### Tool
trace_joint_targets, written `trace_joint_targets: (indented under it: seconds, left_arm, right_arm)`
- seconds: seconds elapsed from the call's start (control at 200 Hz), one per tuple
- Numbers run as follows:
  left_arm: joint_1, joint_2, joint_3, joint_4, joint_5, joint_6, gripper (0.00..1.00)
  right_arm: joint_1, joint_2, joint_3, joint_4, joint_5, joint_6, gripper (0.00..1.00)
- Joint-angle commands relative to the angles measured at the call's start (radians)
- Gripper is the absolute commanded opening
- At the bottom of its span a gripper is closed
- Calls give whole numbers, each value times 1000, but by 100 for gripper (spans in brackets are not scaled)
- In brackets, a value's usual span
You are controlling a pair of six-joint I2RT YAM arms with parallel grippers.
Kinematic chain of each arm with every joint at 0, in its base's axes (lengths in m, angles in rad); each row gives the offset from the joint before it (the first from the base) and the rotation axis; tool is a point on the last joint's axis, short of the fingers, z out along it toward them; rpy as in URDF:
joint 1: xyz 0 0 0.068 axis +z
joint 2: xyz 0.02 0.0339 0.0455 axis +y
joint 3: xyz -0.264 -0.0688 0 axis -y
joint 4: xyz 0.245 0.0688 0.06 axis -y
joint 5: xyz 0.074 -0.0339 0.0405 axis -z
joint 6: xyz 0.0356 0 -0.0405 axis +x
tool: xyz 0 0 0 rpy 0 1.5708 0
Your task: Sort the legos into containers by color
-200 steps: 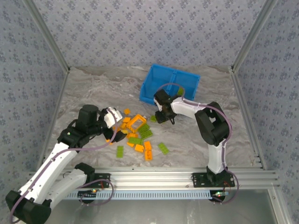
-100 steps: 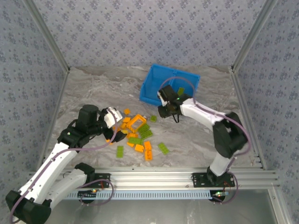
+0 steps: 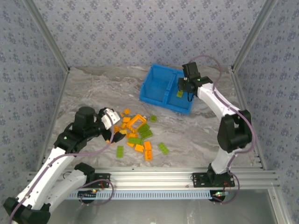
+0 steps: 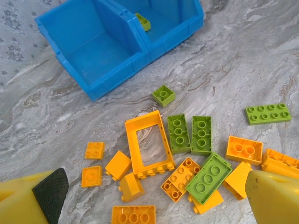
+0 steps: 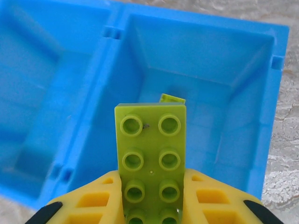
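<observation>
Now the right gripper (image 5: 152, 201), clamped on a lime green brick (image 5: 150, 149) (long axis pointing straight ahead), hangs over the right compartment (image 5: 243, 79).

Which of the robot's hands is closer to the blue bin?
Right. The right hand hangs over the right compartment of the blue bin, gripping a green brick; the left hand, open, sits by the loose brick pile.
</observation>
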Motion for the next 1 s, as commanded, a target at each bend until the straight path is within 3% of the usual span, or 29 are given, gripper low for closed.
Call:
trace_joint_targets:
  seconds: [0.0,0.305,0.505,0.785,0.994]
  left_arm:
    - [-5,-16,-8,23,-17,11,99]
    - [-7,-9,-4,19,-26,10,99]
    - [-7,-13,-11,26,-37,11,99]
    - [-7,-9,-19,37,-49,12,99]
    - [-7,25,-42,93,-68,-43,99]
  right_arm:
    - [-10,105,88,-65,9,47,28]
    - [-27,336,248,-121,-34,83,34]
    - [-22,341,271,-132,-50,105,47]
    - [8,99,99,-68,-35,90,51]
    - [149,-211,-211,20,-2,34,52]
